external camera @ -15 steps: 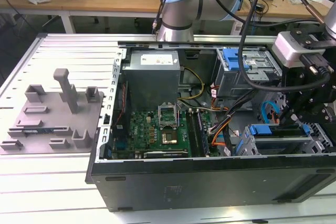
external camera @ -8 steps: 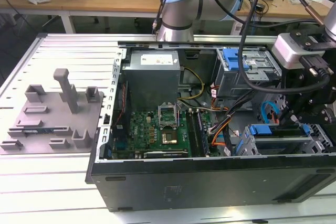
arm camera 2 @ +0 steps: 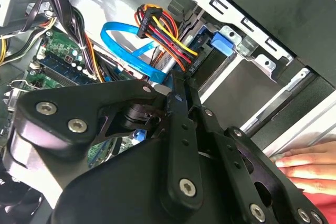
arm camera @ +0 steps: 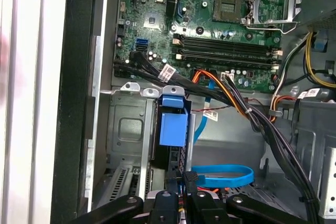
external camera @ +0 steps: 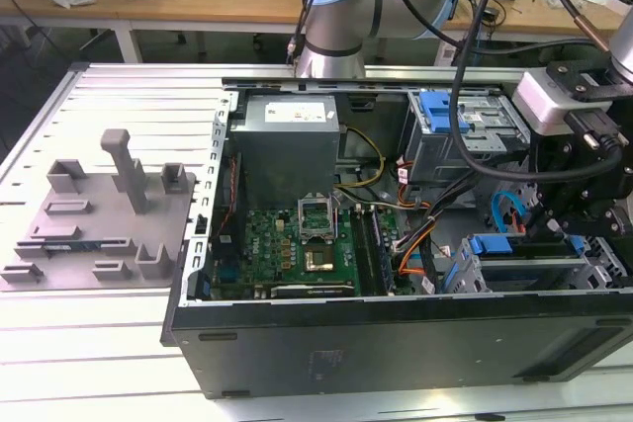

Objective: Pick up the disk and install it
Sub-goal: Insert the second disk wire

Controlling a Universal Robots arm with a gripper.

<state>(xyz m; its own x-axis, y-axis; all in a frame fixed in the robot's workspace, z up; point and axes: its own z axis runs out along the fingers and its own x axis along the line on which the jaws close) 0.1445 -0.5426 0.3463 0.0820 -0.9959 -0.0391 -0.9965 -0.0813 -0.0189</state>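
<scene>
Black linked metal jaws (arm camera 2: 179,81) (arm camera: 191,180) of mine sit closest in both wrist views, nearly closed at the tips with a small gap between them. I hang inside the open black computer case (external camera: 396,333), at the end on the exterior view's right.

Just beyond my tips, the flat silver hard drive with its bright blue plastic rail frame (arm camera: 173,125) (arm camera 2: 220,43) stands on edge in a slot of the grey metal drive cage (arm camera: 126,129). Mostly its blue end shows. I am near it but not touching it.

A flat light-blue data cable (arm camera: 223,176) loops between my tips and that cage, and a bundle of red, yellow, orange and black power wires (arm camera 2: 163,30) runs to a black plug beside the drive. The green motherboard (arm camera: 210,19) lies further in.

A person's hand (arm camera 2: 307,163) rests beside the case wall in the second wrist view. On the slatted metal desk (external camera: 99,343), the grey moulded fixture plate with upright posts (external camera: 99,214) lies well apart from me.
</scene>
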